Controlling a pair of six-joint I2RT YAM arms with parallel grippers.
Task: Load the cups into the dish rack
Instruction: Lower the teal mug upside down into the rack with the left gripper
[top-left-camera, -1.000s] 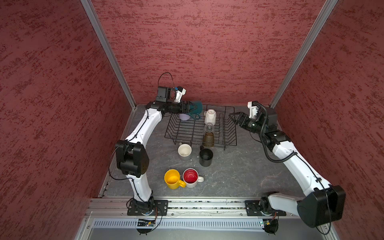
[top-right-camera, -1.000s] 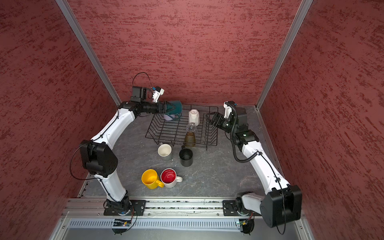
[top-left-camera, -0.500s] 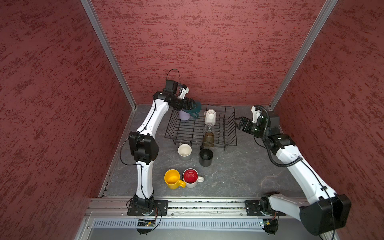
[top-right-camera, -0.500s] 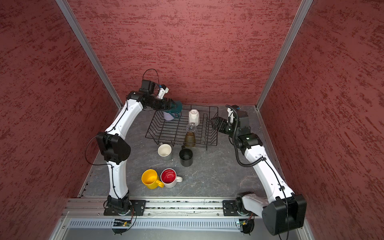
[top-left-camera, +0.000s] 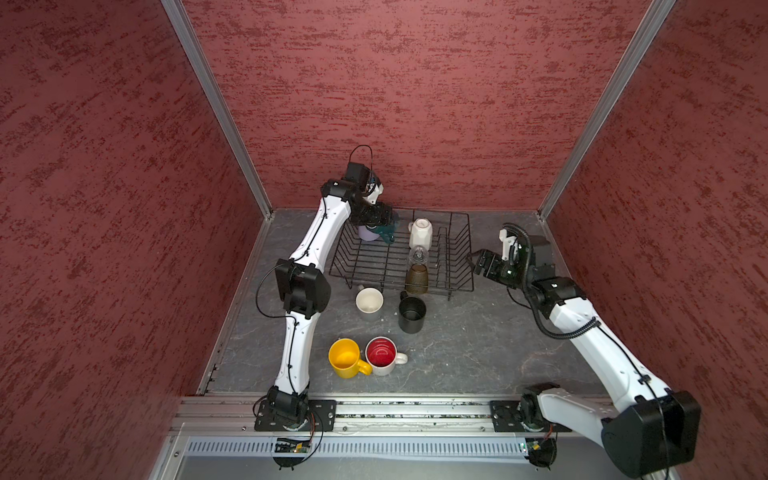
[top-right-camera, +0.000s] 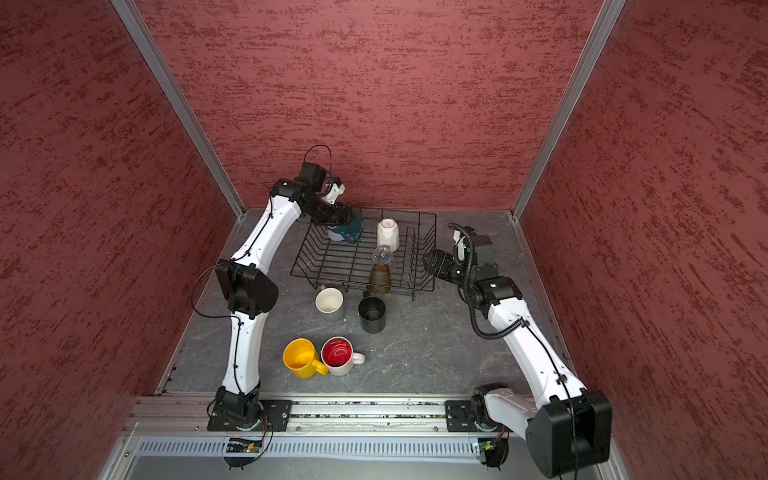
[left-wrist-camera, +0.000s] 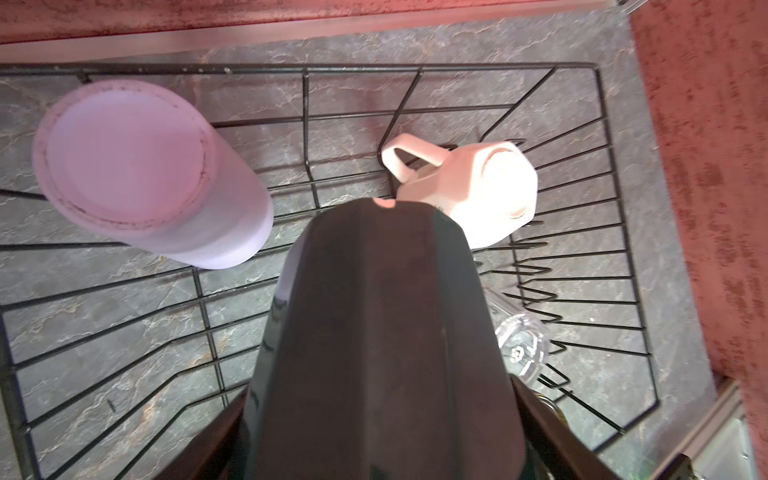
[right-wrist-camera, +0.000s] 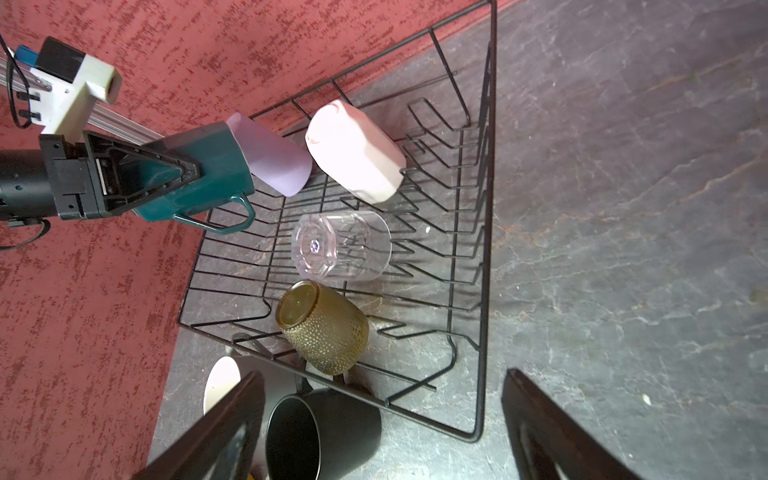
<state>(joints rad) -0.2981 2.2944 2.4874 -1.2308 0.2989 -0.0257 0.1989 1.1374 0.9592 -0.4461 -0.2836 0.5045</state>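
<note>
Left claw (right-wrist-camera: 189, 170) grips one teal mug (right-wrist-camera: 224, 166), right claw (top-left-camera: 473, 262) spread empty; four cups (top-left-camera: 420, 233) in the dish rack (top-left-camera: 374, 262), four on the surface (top-left-camera: 457, 345), all four seen in top views.

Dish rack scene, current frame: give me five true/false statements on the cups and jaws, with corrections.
1. The left jaws grip the dark teal mug over the dish rack. True.
2. The right jaws are shut on the black mug. False: they stand open and empty beside the rack; that mug stands on the table.
3. Four cups stand outside the rack: yellow mug, white mug with red inside, grey cup, black mug. True.
4. The amber glass sits mouth up in the rack. False: it is inverted, base up.
5. The lavender cup lies on the table. False: it is in the rack, beside the dark teal mug.
</note>
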